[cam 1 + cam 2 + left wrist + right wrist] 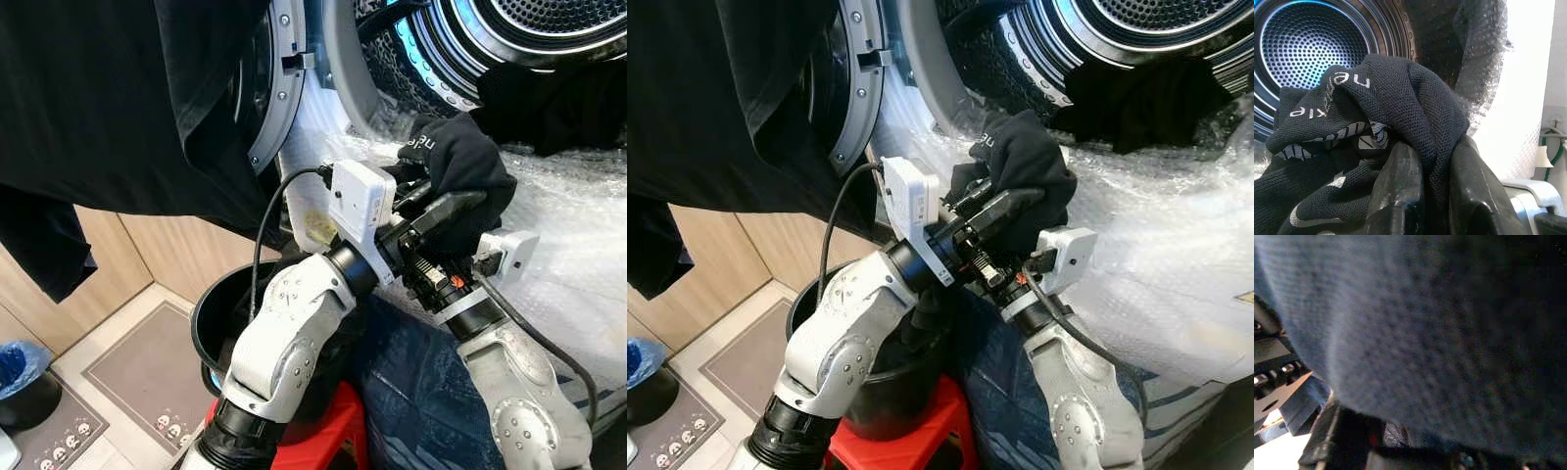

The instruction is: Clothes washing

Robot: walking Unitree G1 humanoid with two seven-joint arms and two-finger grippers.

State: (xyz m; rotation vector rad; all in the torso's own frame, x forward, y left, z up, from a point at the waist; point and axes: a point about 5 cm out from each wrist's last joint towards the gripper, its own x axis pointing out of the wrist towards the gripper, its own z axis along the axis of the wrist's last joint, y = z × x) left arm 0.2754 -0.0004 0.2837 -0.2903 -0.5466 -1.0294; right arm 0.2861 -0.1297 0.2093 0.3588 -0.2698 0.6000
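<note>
Laundry work sits before a front-loading washing machine (549, 39), whose perforated steel drum (1308, 49) glows blue and whose open door (279, 88) stands on the robot's left. Bubble wrap (578, 225) covers the machine's front below the opening. A large black garment (108, 98) hangs over the door and falls down the left side, and more dark cloth (1146, 103) lies across the drum's lower lip. Below, a black bucket (220, 323) stands on a red stool (323, 431), with a dark blue garment (421, 392) draped just beside it. Both white arms reach up together in front of the opening. The left gripper (1432, 191) has its two black fingers (1474, 191) clamped on a black mesh shirt (460, 162) with pale lettering, bunched into a lump just below the drum mouth. The right gripper (994, 269) lies close under the left one, buried against the cloth; its wrist view is pressed up to dark fabric, and whether its fingers are apart or together cannot be told. A small black bin with a blue liner bag stands on the floor far left.
</note>
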